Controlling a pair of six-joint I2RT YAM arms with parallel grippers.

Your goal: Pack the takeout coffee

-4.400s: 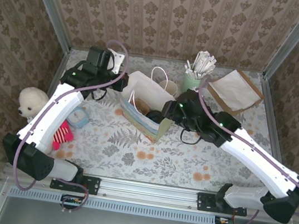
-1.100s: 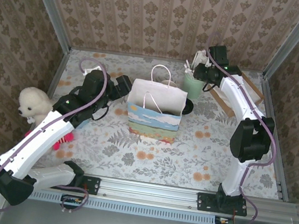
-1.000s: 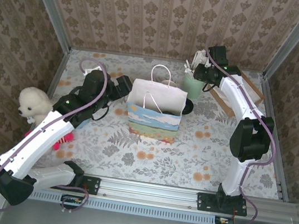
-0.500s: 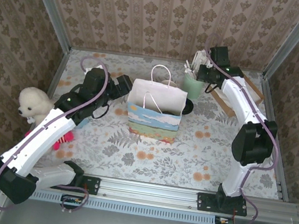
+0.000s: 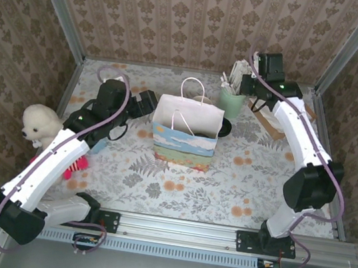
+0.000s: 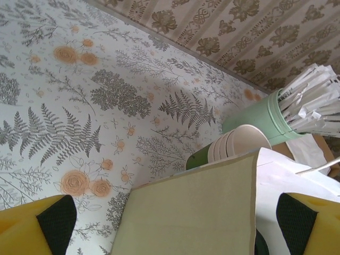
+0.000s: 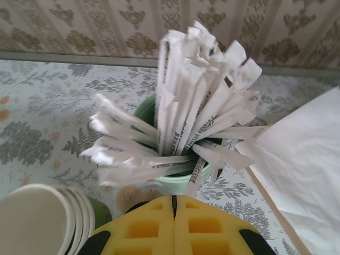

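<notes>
The paper bag (image 5: 184, 147) stands upright mid-table with its mouth open. Something dark lies inside it (image 5: 194, 133), and a dark rim shows behind its side panel (image 6: 259, 245); I cannot tell whether this is the takeout coffee. My left gripper (image 5: 149, 100) is open at the bag's left side, and the olive panel (image 6: 196, 212) fills the space between its pads (image 6: 53, 223). My right gripper (image 5: 245, 85) hangs over the pale-green holder (image 5: 231, 101), shut (image 7: 173, 201). One printed white stick (image 7: 194, 178) reaches its fingertips.
A stack of lidless white and green cups (image 6: 234, 146) lies on its side behind the bag, next to the holder. A white napkin on brown paper (image 5: 282, 108) sits at the back right. A white plush toy (image 5: 36, 123) and a pink item (image 5: 75, 160) lie at the left.
The bag, tipped 4.4 s ago with the right gripper at its mouth, stands upright. Over the last second my right gripper has drawn back and up from the holder. The left arm shifted slightly.
</notes>
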